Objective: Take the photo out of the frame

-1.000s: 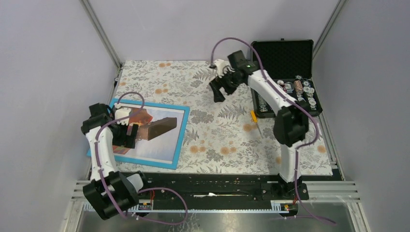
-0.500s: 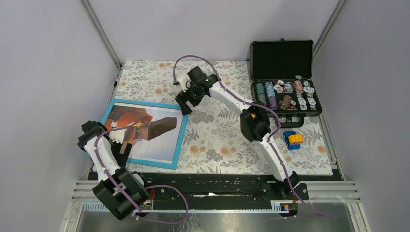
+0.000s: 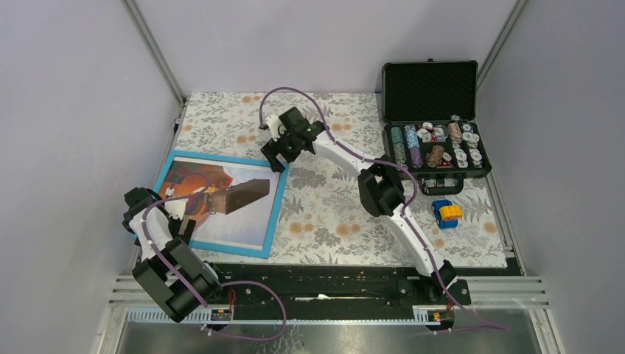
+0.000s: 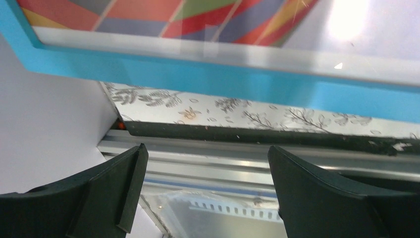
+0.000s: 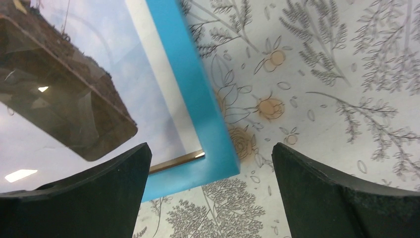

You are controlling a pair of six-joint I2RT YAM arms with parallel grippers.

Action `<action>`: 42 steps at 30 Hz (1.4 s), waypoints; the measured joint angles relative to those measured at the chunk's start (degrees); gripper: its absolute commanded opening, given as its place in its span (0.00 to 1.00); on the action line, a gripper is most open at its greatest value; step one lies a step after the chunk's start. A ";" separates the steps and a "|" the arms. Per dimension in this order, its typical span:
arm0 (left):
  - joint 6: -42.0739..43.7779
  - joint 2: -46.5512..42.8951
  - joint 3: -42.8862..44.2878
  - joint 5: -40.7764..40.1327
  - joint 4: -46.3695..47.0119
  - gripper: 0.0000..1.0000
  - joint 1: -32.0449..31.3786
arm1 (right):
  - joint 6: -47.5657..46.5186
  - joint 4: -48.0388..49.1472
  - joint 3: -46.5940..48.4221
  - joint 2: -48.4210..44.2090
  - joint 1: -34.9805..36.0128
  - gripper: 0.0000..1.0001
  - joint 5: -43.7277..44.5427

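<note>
The frame (image 3: 276, 198) lies flat on the left of the table, its light-blue border up, with the photo (image 3: 221, 198) of an orange balloon and brown basket inside it. My left gripper (image 3: 184, 227) hangs open over the frame's near-left part. In the left wrist view the frame's blue edge (image 4: 223, 79) and the photo's coloured stripes (image 4: 173, 15) lie beyond the empty left gripper (image 4: 205, 153). My right gripper (image 3: 276, 158) is open above the frame's far right corner. In the right wrist view that frame corner (image 5: 208, 144) sits between the right gripper's (image 5: 210, 148) spread fingers, beside the photo (image 5: 74, 89).
An open black case (image 3: 435, 147) with poker chips stands at the back right. A small blue and yellow toy car (image 3: 444, 212) sits in front of it. A floral cloth (image 3: 354, 214) covers the table. A metal rail (image 4: 247, 158) runs along the near edge, with walls close at both sides.
My right arm swung left from beside the black case to the frame's far right corner. My left arm drew back from over the photo toward the near-left edge. Both grippers stayed open.
</note>
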 measured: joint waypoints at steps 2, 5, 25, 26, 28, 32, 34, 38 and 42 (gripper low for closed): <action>0.00 0.81 -0.04 0.00 1.99 0.99 0.02 | 0.26 1.36 0.00 0.02 0.02 1.00 1.22; 0.02 1.62 -0.55 -0.11 5.18 0.99 0.02 | 0.33 2.97 0.00 0.44 0.04 1.00 2.08; -6.38 9.20 -1.90 -5.99 15.17 0.99 -7.85 | -0.26 10.62 -20.72 -8.59 0.20 0.67 2.23; -7.17 9.97 -1.40 -6.78 15.61 0.99 -9.44 | -0.33 10.60 -22.40 -9.64 0.00 0.65 2.23; -8.92 11.69 -0.42 -8.26 16.72 0.99 -12.57 | -0.50 10.54 -25.24 -11.47 -0.55 0.63 2.25; -12.44 15.41 2.43 -10.12 18.60 0.99 -18.86 | -0.52 9.55 -29.92 -14.64 -2.95 0.63 1.86; -14.34 17.27 4.04 -10.25 19.43 0.99 -21.92 | -0.31 9.11 -32.26 -16.24 -4.46 0.64 1.29; -18.32 22.27 8.79 -9.81 20.81 0.99 -27.82 | -0.15 8.55 -40.65 -21.84 -7.17 0.63 0.90; -21.31 26.73 13.35 -9.73 22.16 0.99 -33.24 | -0.11 7.98 -49.13 -27.67 -8.15 0.66 1.62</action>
